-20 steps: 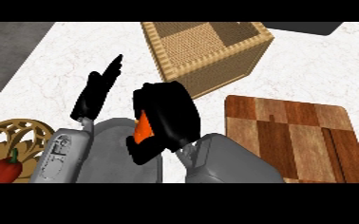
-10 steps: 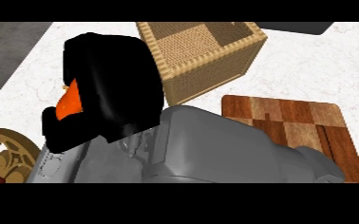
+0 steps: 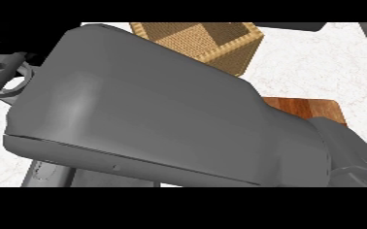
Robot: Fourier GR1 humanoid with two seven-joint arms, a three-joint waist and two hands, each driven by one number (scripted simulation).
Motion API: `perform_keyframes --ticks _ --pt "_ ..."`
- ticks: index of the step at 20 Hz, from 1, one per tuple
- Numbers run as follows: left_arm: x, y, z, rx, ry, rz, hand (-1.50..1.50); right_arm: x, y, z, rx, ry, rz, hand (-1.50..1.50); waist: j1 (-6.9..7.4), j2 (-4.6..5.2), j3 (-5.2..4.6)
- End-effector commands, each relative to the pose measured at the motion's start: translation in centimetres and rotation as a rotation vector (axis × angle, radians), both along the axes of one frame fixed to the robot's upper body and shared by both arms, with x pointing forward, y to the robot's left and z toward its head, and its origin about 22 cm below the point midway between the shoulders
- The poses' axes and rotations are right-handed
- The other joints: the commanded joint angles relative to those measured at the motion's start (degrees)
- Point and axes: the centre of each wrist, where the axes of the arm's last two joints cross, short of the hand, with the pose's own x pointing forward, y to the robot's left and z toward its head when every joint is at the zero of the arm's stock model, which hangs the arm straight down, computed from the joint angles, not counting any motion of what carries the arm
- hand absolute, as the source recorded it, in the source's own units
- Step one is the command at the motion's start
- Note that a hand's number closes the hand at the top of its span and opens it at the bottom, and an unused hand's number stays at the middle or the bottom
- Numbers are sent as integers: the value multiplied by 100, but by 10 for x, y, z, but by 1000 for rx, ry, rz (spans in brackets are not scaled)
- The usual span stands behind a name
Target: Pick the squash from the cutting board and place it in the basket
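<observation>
A grey forearm [image 3: 158, 121] fills most of the view, running from 9 o'clock across the centre to 4 o'clock, where it meets a darker grey part [image 3: 344, 150]. It covers most of the scene below. Only part of one black robot hand shows, at the upper left, its fingers not discernible, so I cannot tell whether either is apart, together or clamped on anything. The squash is hidden as well, and where it lies cannot be told. At 12 o'clock the woven basket [image 3: 233, 60] stands on the white counter [image 3: 315, 63], its near side cut off by the forearm. At 3 o'clock a corner of the wooden board [image 3: 308, 109] peeks out just beside the forearm's edge. At 9 o'clock some curved grey pieces [image 3: 14, 73] show, too small to identify.
</observation>
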Motion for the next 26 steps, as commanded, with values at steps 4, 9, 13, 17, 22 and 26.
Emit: perform_keyframes --ticks 4,9,13,17,22,26 --pt "-7 15 -7 -4 4 29 0 34 19 20 -266 18 -261 150 -215 36 -1" --pt "-8 27 -1 0 -25 67 0 63 12 21 -326 85 -305 150 -281 44 16" --pt "-7 27 9 -9 -10 61 0 95 -7 3 -396 79 -339 150 -383 45 30" --pt "-12 25 -7 -6 -16 84 0 110 -23 11 -369 71 -306 150 -440 49 32" --pt "-16 19 -18 -4 -7 84 0 133 -47 -20 -380 111 -187 150 -515 39 38" --pt "-11 35 7 1 -20 84 0 148 -57 -50 -380 123 -189 150 -458 44 38"
